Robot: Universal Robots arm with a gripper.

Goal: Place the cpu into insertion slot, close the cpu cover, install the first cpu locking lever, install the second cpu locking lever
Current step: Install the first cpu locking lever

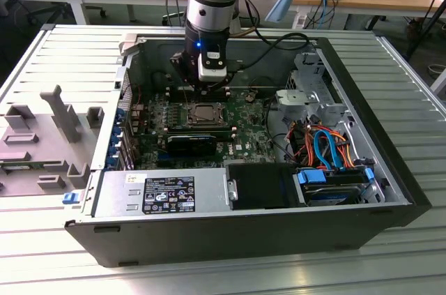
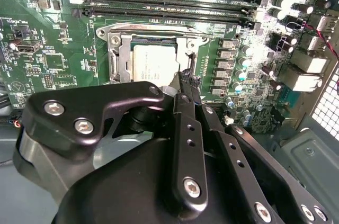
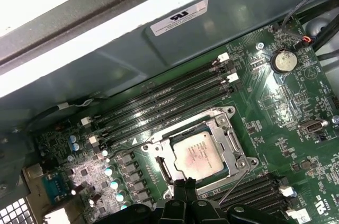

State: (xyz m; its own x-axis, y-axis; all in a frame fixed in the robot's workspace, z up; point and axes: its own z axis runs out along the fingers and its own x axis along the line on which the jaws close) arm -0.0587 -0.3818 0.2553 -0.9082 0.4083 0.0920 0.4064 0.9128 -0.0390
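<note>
CPU [image 3: 198, 155] lies flat in the insertion slot [image 3: 151, 147], silvery top up. It is square, so it has no long axis; its edges run parallel to the memory slots [image 3: 164, 107]. The CPU cover [image 3: 229, 142] lies flat around it, and the chip shows through the cover's window.

Nearest the wrist cameras is the gripper [image 2: 185, 82]. Its black fingers are drawn narrow, tips nearly together, right at one edge of the socket. A thin metal rod [image 3: 235, 184] runs from a socket corner toward the fingertips. I cannot tell whether the tips pinch it.

Just past the socket lie four long black memory slots. A second bank [image 3: 259, 187] sits on the opposite side, beside the fingers. A row of small capacitors [image 3: 108, 181] flanks another side, and a coin cell [image 3: 285, 61] sits farther off on the green board. Beyond the first bank rises the grey wall of the computer case [image 3: 175, 49].

In the exterior view, the power supply [image 1: 167, 194] lies closest. Behind it a black card [image 1: 191, 143] lies just in front of the socket. Orange and blue cables [image 1: 324, 145] bunch toward the exterior view's right. The arm [image 1: 209, 2] comes straight down over the socket. The case rests on a slatted metal table [image 1: 209, 277], with a grey fixture [image 1: 66, 117] at the exterior view's left.
</note>
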